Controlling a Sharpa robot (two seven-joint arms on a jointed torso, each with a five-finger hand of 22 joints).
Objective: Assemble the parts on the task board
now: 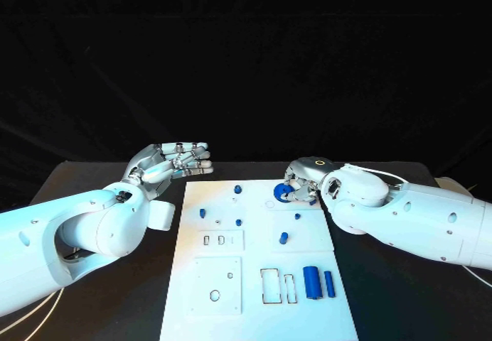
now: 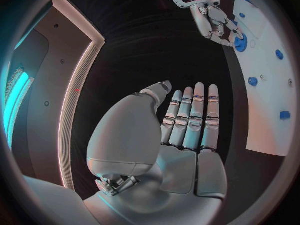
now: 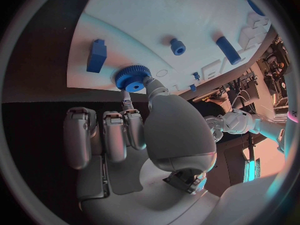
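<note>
near edge: two blue cylinders (image 1: 311, 282) lie side by side at the lower right of the task board (image 1: 257, 312), long axes running toward the far edge, just beside two empty rectangular slots (image 1: 271, 285).
mid board: small blue peg (image 1: 283, 238) stands alone, well apart from both hands.
key relation: blue gear (image 1: 282, 191) sits flat at the board's upper right, and the right hand (image 1: 304, 186) is right on it, fingertips (image 3: 147, 81) touching its rim in the right wrist view, other fingers curled back.
grip: pinched.
left hand (image 1: 169, 165): hanging off the board's upper left corner, fingers straight and together, holding nothing.
nearer arm: the right one, clearly, so seating the gear looks like its job.
far edge: small blue stud (image 1: 238, 190) left of the gear.
</note>
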